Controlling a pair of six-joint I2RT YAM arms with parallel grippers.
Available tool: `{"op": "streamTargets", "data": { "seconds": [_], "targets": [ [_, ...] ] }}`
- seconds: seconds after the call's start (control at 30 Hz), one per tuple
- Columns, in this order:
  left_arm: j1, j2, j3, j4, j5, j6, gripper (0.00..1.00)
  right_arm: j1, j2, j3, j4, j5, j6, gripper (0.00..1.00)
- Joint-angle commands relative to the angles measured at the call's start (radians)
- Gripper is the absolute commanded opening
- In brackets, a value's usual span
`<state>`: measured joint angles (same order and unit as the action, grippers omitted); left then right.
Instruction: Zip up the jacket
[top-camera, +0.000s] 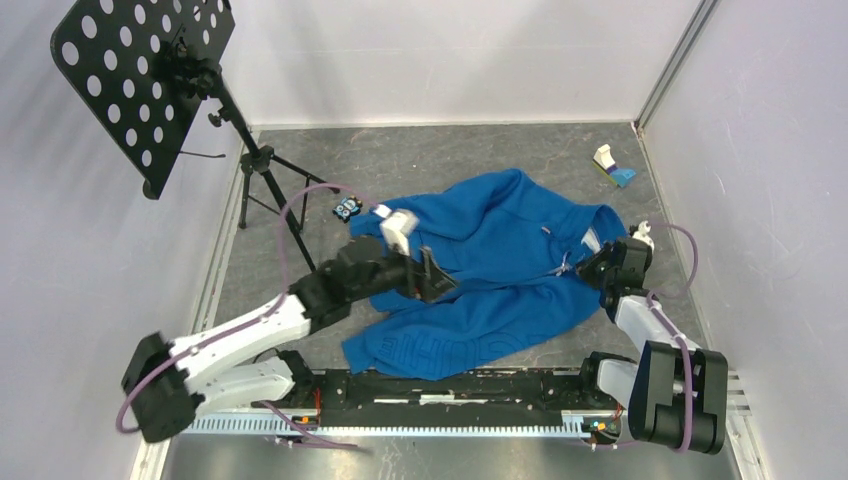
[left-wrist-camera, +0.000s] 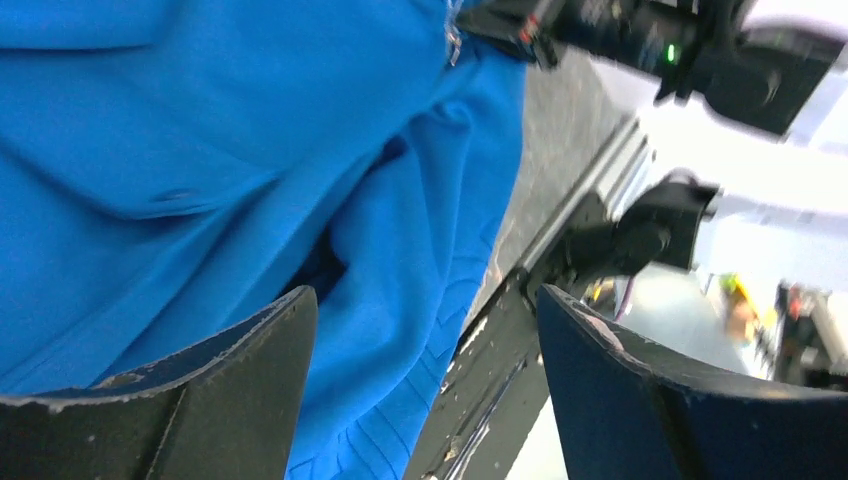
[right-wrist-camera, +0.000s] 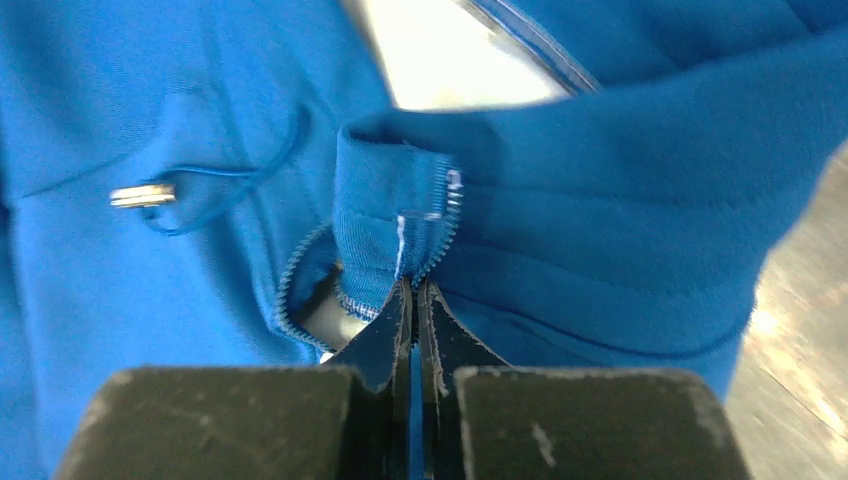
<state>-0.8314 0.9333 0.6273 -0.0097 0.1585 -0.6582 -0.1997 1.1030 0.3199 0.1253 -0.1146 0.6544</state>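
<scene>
The bright blue jacket (top-camera: 500, 270) lies crumpled in the middle of the grey floor, with embossed lettering near its front hem. My right gripper (top-camera: 587, 265) is at its right side. In the right wrist view it (right-wrist-camera: 413, 300) is shut on the jacket's edge (right-wrist-camera: 600, 200), right where the pale zipper teeth (right-wrist-camera: 447, 225) end. A drawstring's metal tip (right-wrist-camera: 142, 194) lies to the left. My left gripper (top-camera: 437, 275) is open and empty well above the jacket's left half. In the left wrist view its fingers (left-wrist-camera: 200, 380) straddle the blue fabric (left-wrist-camera: 200, 150) and the hem.
A black perforated music stand (top-camera: 150, 80) on a tripod stands at the back left. A small blue and white object (top-camera: 347, 208) lies beside it. A white and blue item (top-camera: 610, 165) lies at the back right. The arms' black rail (top-camera: 450, 385) runs along the near edge.
</scene>
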Motion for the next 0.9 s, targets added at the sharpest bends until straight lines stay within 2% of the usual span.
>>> {"op": "streamTargets", "data": {
  "seconds": [0.0,0.03,0.1,0.2,0.23,0.3,0.37,0.47,0.67,0.73,0.77,0.87],
  "targets": [
    [-0.148,0.235,0.147,0.146,-0.022,0.206,0.85,0.005,-0.022,0.005,-0.228,0.268,0.005,0.03],
    [-0.166,0.291,0.178,0.153,-0.032,0.222,0.85,0.005,-0.030,-0.011,-0.200,0.247,-0.004,0.04],
    [-0.188,0.401,0.240,0.179,-0.028,0.241,0.84,0.016,-0.028,-0.014,-0.109,0.183,-0.080,0.14],
    [-0.221,0.536,0.304,0.241,-0.015,0.282,0.84,0.023,0.005,0.080,-0.194,0.220,-0.181,0.24],
    [-0.230,0.579,0.330,0.242,-0.020,0.298,0.84,0.023,0.008,0.100,-0.206,0.221,-0.205,0.30],
    [-0.239,0.648,0.382,0.232,-0.013,0.328,0.84,0.024,0.002,0.138,-0.232,0.198,-0.244,0.41],
    [-0.252,0.710,0.430,0.231,-0.012,0.368,0.84,0.030,-0.010,0.175,-0.255,0.160,-0.298,0.47],
    [-0.256,0.798,0.512,0.201,-0.023,0.398,0.83,0.047,-0.019,0.230,-0.296,0.181,-0.387,0.51],
    [-0.255,0.943,0.651,0.123,-0.056,0.462,0.75,0.069,-0.042,0.278,-0.348,0.234,-0.406,0.57],
    [-0.256,0.975,0.677,0.114,-0.050,0.468,0.75,0.077,-0.049,0.269,-0.315,0.175,-0.401,0.66],
    [-0.256,0.988,0.685,0.114,-0.041,0.468,0.75,0.078,-0.038,0.265,-0.290,0.104,-0.396,0.66],
    [-0.255,1.025,0.706,0.122,-0.029,0.452,0.75,0.079,0.041,0.284,-0.255,-0.039,-0.327,0.56]
  ]
}}
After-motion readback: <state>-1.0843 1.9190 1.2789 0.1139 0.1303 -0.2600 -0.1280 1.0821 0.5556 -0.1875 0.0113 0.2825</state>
